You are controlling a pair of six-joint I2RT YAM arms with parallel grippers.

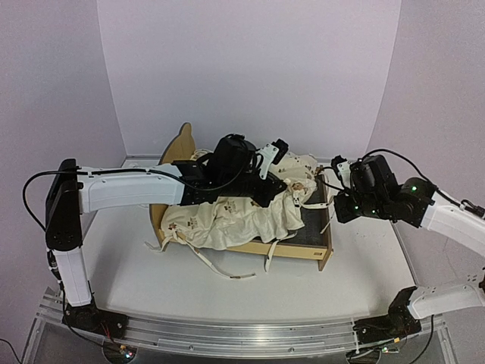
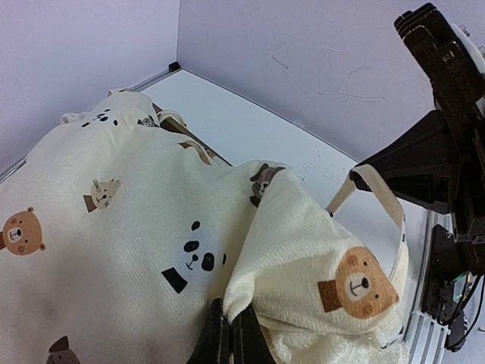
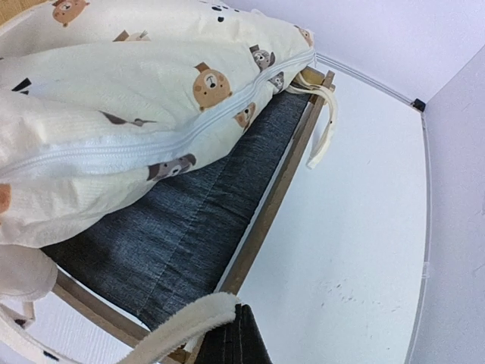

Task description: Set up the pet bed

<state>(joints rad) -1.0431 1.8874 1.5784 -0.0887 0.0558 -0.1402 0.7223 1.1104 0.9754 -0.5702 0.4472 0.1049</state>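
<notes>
left fingers [image 2: 214, 345] pinched on cream cover [image 2: 114, 250], right fingers [image 3: 250, 345] clamping its tie [image 3: 182, 324], over pet bed [image 3: 263, 211]

Pet bed [image 1: 180, 145] mostly beneath cover [image 1: 227, 220]

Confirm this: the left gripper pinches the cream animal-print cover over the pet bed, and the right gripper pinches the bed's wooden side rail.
One detail is wrong. The right gripper is shut on a cream tie strap of the cover, not on the wooden rail, as the right wrist view shows. The left gripper does pinch the cream animal-print cover over the pet bed.
</notes>
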